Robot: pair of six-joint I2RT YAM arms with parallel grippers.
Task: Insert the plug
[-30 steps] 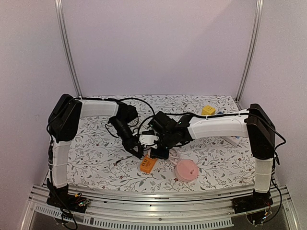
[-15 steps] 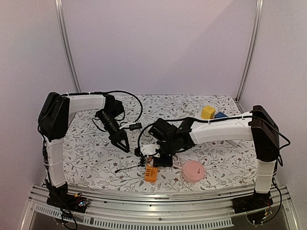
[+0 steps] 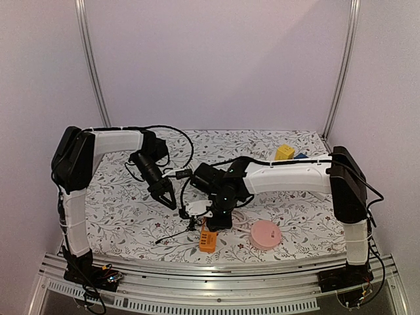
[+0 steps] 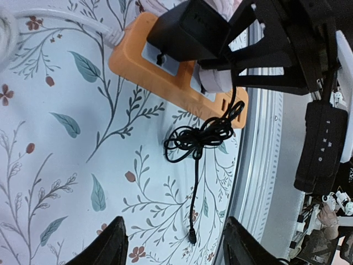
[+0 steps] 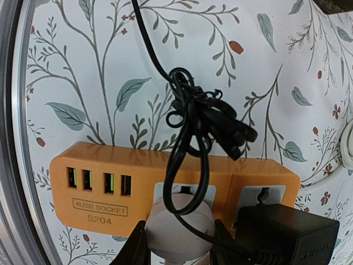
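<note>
Since half a second ago the right arm (image 3: 289, 174) has swung a little leftward in the overhead view, while the left arm (image 3: 118, 141) stays about where it was. The right hand (image 5: 179, 243) pinches the white plug (image 5: 181, 218), holding it against a socket of the orange power strip (image 5: 110, 165), which lies at the lower middle of the floral surface (image 3: 125, 216). The left hand (image 4: 177, 248) hangs to the upper left of the strip, partly open with nothing in it, pointing down. The right wrist view shows the strip's row of USB ports and a black adapter (image 5: 287, 232) in the neighbouring socket, details too small overhead. The left wrist view shows the tangled black cord (image 4: 201, 135) trailing toward the frame's bottom. Whether the plug is fully in, I cannot tell.
</note>
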